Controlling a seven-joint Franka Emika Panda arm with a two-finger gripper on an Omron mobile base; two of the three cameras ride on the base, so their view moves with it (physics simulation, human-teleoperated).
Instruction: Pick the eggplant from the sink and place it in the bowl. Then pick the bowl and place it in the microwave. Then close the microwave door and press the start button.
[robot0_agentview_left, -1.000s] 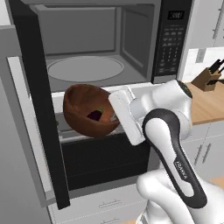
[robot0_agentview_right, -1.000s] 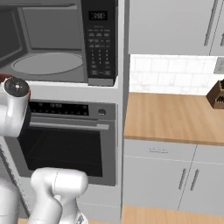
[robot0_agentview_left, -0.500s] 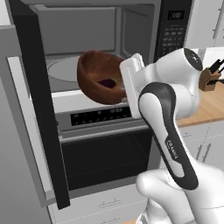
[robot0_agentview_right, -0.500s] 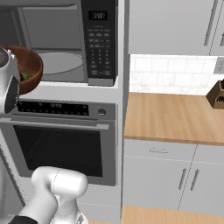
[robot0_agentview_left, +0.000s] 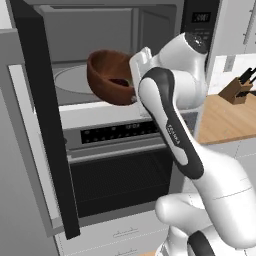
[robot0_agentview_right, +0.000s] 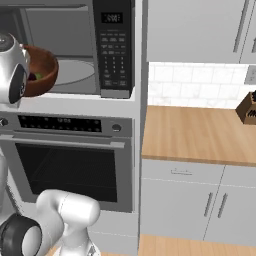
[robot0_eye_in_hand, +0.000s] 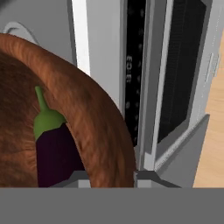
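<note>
The claw is clamped narrow on the rim of the bowl, one finger inside the wall and one outside, as the hand view shows at its bottom edge. The bowl hangs tilted in the air at the mouth of the microwave, above the round turntable, its open side turned toward 3 o'clock in the left base view. In the right base view the bowl sits just past the arm's wrist at 9 o'clock, in front of the open microwave.

The eggplant lies inside the bowl against its wall, green stem pointing to 12 o'clock in the hand view.

The microwave door stands swung wide open at 9 o'clock of the left base view. Below the microwave is the oven. A wooden surface extends toward 3 o'clock, with a knife block on it.
</note>
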